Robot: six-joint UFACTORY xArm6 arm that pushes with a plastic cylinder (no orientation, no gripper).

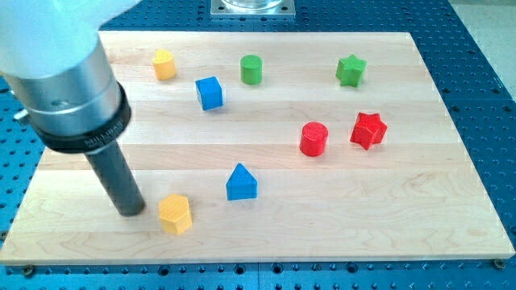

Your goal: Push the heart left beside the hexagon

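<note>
My tip [130, 213] rests on the board at the view's lower left. A yellow block [175, 213], seemingly the hexagon, sits just right of the tip with a small gap between them. A second yellow block [164, 64], seemingly the heart, sits near the view's top left, far above the tip. The two yellow shapes are hard to tell apart at this size.
A blue cube [209, 93] and a green cylinder [251, 69] lie right of the upper yellow block. A blue triangle [241, 183] lies right of the lower yellow block. A red cylinder [314, 138], a red star [368, 130] and a green star [351, 70] are at the right.
</note>
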